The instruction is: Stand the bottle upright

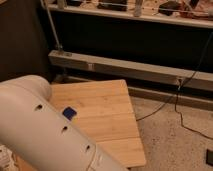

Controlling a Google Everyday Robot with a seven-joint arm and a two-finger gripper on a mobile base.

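Note:
The bottle is out of view or hidden behind my arm. My white arm [45, 130] fills the lower left of the camera view and covers much of the wooden table [107, 115]. The gripper is not in view. A small flat blue item [69, 113] lies on the table just beside the arm's edge.
Behind the table runs a grey metal rail [130, 70] with a dark panel above it and a shelf of clutter at the top. Black cables [185, 115] lie on the speckled floor [175, 145] to the right of the table.

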